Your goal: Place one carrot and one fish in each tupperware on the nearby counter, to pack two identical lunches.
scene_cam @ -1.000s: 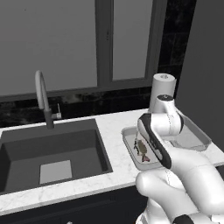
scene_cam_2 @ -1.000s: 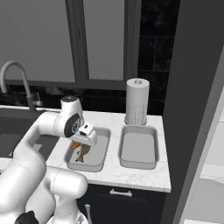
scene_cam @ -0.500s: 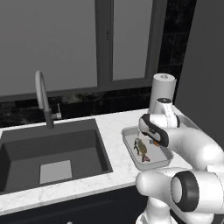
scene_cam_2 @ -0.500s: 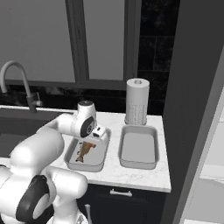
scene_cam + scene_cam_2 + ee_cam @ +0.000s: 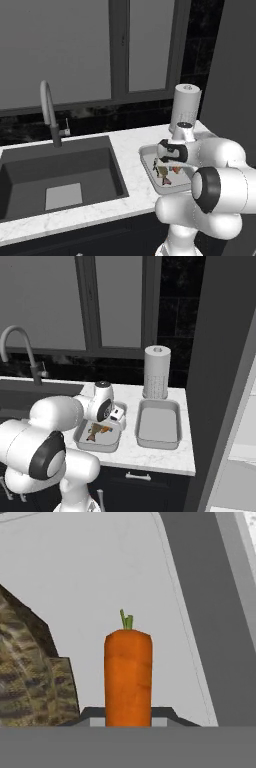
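White marble counter (image 5: 165,456) carries both containers. Our gripper (image 5: 116,415), clenched on the carrot (image 5: 128,674), hangs over the nearer tupperware (image 5: 83,441) beside the fish (image 5: 30,677); its long axis points straight down.

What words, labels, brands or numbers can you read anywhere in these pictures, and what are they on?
None: no readable text anywhere.
The paper towel roll, the two tupperware containers, the carrot, the fish, the faucet and the counter carry no print, label or number.
The robot's gripper shows a small dark mark, too small to read as any sign.
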